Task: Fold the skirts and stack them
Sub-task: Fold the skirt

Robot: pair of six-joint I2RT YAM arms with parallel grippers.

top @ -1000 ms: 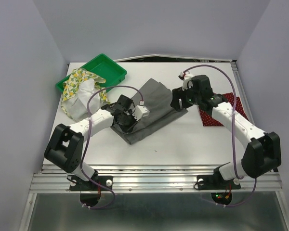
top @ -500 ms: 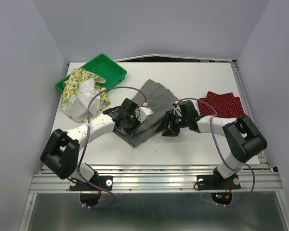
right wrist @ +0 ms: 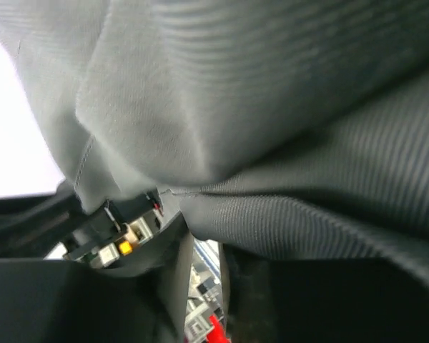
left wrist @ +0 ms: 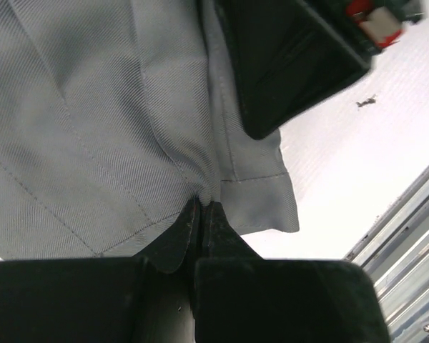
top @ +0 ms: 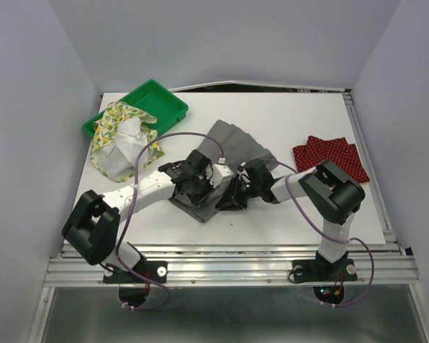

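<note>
One of three looks done: the dark red, white-dotted cloth skirt (top: 330, 158) lies folded, well right of the plain grey cloth skirt (top: 237, 146), which is mid-fold. The jaws of the left arm (top: 146, 184) are pinched shut on its near hem. Those of the right arm (top: 322, 189) are narrowed at a grey fold; whether they grip I cannot tell. The white lemon-print cloth skirt (top: 118, 143) lies crumpled well left of it, partly over a green plastic tray (top: 164, 100). Nothing is stacked. White surface (top: 286, 214), pale lilac walls (top: 222, 36).
</note>
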